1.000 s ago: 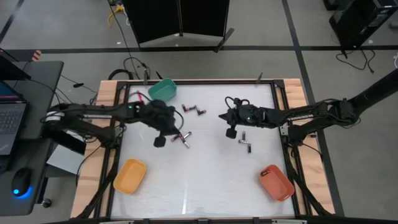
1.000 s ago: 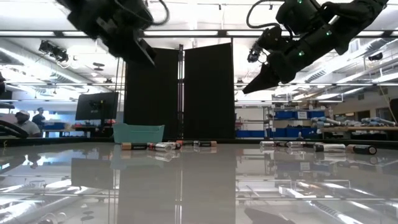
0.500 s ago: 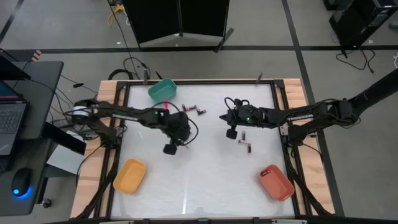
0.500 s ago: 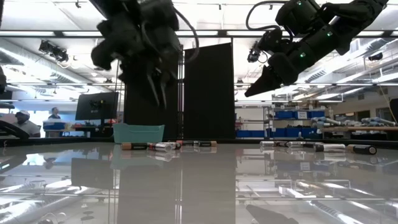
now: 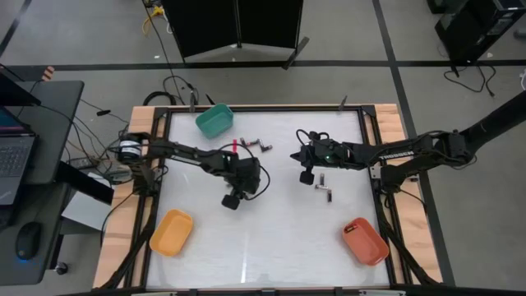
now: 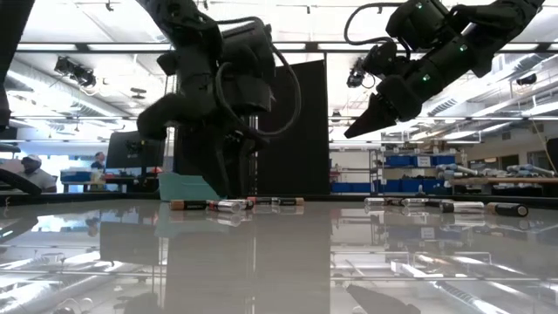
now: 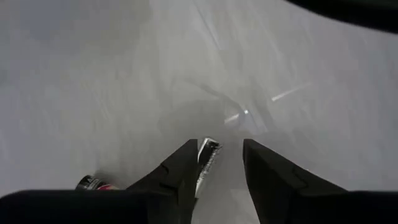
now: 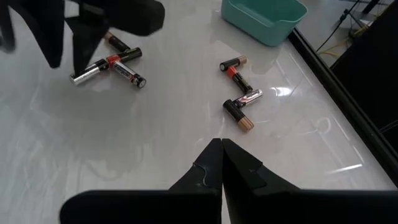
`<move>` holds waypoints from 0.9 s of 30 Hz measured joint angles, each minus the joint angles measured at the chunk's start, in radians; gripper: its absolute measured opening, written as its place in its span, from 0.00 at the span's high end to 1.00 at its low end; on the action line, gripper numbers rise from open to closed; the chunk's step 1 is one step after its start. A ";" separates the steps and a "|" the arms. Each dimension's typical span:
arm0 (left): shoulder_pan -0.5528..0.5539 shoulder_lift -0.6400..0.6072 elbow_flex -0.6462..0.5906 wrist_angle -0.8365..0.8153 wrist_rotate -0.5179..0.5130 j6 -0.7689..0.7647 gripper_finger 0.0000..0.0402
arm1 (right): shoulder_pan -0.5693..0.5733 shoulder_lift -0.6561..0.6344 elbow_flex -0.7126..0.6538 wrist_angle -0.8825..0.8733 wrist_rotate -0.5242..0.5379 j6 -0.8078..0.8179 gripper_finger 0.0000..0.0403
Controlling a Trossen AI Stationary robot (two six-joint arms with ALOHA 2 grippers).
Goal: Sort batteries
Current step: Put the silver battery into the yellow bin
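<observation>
You have a teal bin (image 5: 214, 120) at 11 o'clock, an orange bin (image 5: 171, 232) at 7 and a reddish-orange bin (image 5: 365, 241) at 5 on the glossy white table (image 5: 271, 230); the batteries (image 8: 113, 65) are black and silver with red bands, some copper-tipped

Robotics lab / open workshop hall: white glossy work table w/ pale wooden frame (image 5: 141, 131) stands on a grey concrete floor marked w/ dark tape lines (image 5: 394, 66), loose black cables (image 5: 173, 85) trailing beside it. Tall black folding screen panels (image 6: 292, 131) stand behind the table; the low view also shows long ceiling strip lights (image 6: 52, 74), a dark monitor on a stand (image 6: 135, 150), shelving w/ blue storage bins (image 6: 410, 162) and people at benches in the background. A black side desk w/ open laptop (image 5: 12, 160) and a blue-lit computer mouse (image 5: 27, 241) sits at one side of the table.
</observation>
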 joint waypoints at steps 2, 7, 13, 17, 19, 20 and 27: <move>0.000 0.014 0.002 0.008 -0.003 0.002 0.66 | 0.000 0.000 0.000 -0.003 0.000 0.000 0.97; -0.001 0.037 0.002 0.003 -0.066 0.001 0.66 | 0.000 0.000 0.000 -0.003 0.000 0.000 0.97; -0.001 0.046 0.002 0.006 -0.072 0.003 0.66 | 0.000 0.000 0.000 -0.004 0.000 0.000 0.97; -0.002 0.047 0.002 0.006 -0.072 -0.001 0.69 | 0.002 0.000 0.000 -0.004 0.000 0.000 0.97; -0.008 0.047 0.002 0.004 -0.073 -0.002 0.73 | 0.002 0.000 0.000 -0.004 0.000 0.000 0.97; -0.012 0.047 0.002 0.004 -0.073 -0.002 0.75 | 0.002 0.000 0.000 -0.004 0.000 0.000 0.97; -0.047 0.047 0.002 0.003 -0.092 0.000 0.88 | 0.002 0.000 0.000 -0.004 0.000 0.000 0.97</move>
